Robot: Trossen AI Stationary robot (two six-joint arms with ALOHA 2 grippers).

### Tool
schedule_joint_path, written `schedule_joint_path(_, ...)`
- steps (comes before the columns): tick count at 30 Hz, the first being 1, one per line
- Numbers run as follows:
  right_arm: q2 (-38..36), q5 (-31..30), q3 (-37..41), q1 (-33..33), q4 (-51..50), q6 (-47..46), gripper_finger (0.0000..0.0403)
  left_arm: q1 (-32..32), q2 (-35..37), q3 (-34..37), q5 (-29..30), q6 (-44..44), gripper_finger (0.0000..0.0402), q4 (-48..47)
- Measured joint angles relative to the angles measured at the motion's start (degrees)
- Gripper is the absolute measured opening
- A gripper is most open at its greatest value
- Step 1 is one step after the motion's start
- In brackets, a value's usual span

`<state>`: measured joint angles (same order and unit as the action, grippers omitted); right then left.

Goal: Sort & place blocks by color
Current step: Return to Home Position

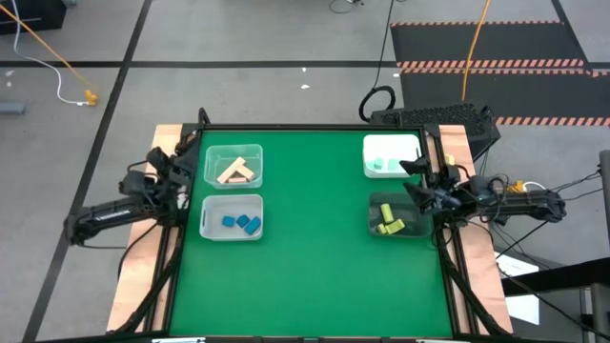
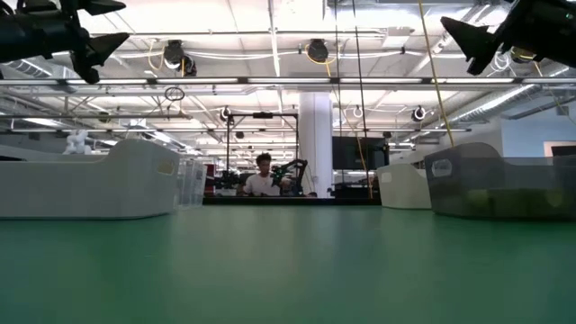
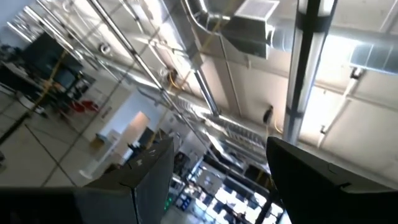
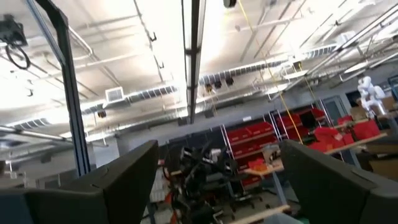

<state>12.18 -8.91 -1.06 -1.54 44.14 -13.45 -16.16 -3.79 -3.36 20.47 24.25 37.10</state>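
Four bins are set on the green table (image 1: 315,276), two at each side. On the left, tan wood blocks (image 1: 236,171) are held in the clear bin (image 1: 212,157), and blue blocks (image 1: 242,223) in the pale bin (image 1: 212,231) just beside it. On the right, mint green blocks (image 1: 385,165) are kept in the white bin (image 1: 393,145), yellow blocks (image 1: 389,221) in the dark bin (image 1: 376,204). The left gripper (image 3: 217,142) is raised over the table's left edge, the right gripper (image 4: 219,144) over its right edge. Both are spread apart and nothing is held.
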Motion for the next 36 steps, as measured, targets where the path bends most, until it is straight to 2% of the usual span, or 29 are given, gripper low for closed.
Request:
schedule_joint_path(9, -5.5, 0.0, 0.0, 0.0, 0.0, 0.0, 0.0332, -6.9, 3.7, 0.0, 0.0, 0.0, 0.0255, 0.0)
schedule_joint_path(18, -9.0, 0.0, 0.0, 0.0, -0.2, 0.0, 0.0332, -10.9, 3.6, 0.0, 0.0, 0.0, 0.0255, -0.1)
schedule_joint_path(36, -9.7, 0.0, 0.0, 0.0, -0.3, 0.0, 0.0332, -11.5, 3.6, 0.0, 0.0, 0.0, 0.0255, -0.1)
